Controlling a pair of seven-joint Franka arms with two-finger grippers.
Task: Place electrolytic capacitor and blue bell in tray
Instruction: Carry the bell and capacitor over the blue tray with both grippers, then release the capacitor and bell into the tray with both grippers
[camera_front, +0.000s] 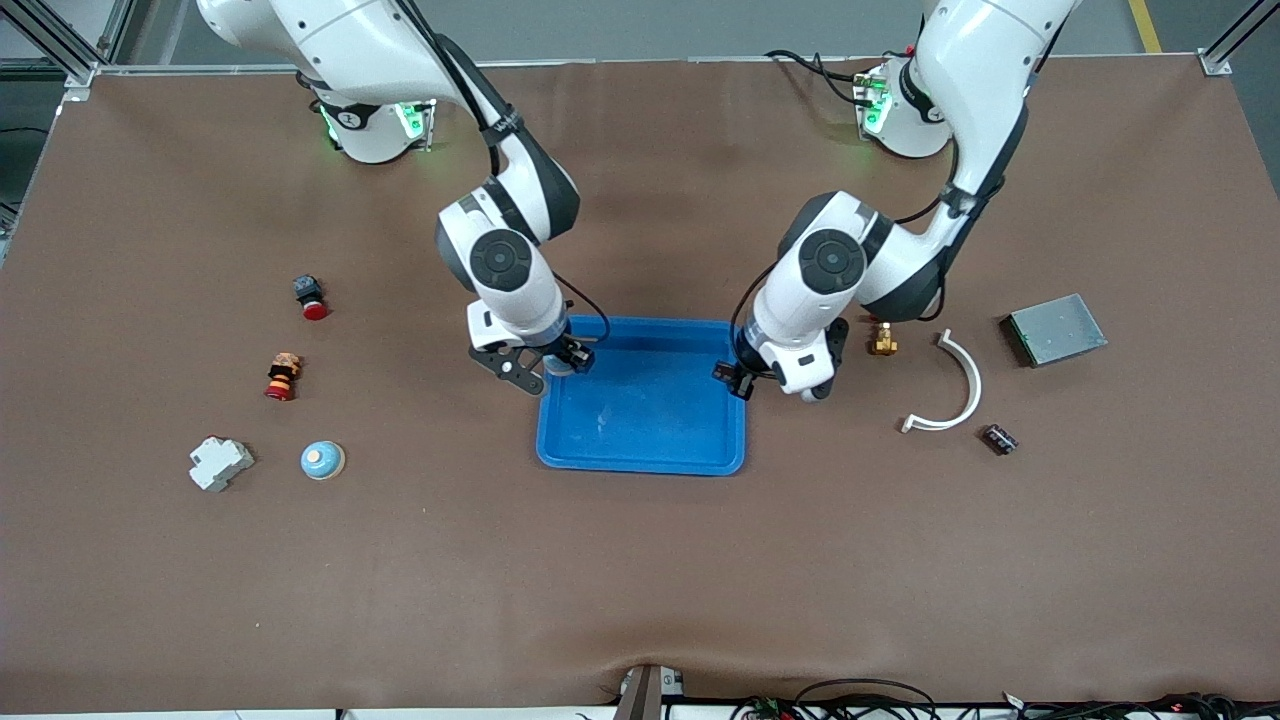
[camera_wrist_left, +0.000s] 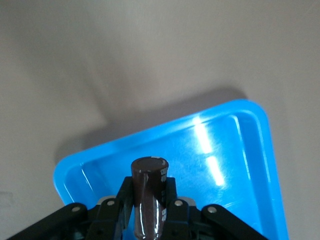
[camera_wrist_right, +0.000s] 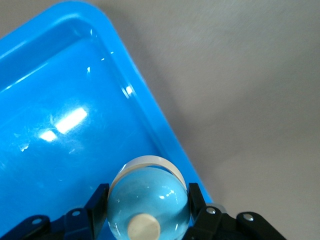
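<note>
Two blue bells show: one (camera_wrist_right: 148, 201) pinched in the right gripper (camera_front: 562, 361) over the tray's (camera_front: 640, 440) edge at the right arm's end, another (camera_front: 322, 460) on the table. One electrolytic capacitor (camera_wrist_left: 148, 197) is clamped in the left gripper (camera_front: 742, 380) over the opposite edge. One tray, its floor bare.

White arms, dark joints, black cables

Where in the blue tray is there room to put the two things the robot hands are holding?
The shallow bright blue plastic tray is bare inside, from rim to rim. It is crowded only at two edges, where the right gripper holds a blue bell and the left gripper holds a brown capacitor.
</note>
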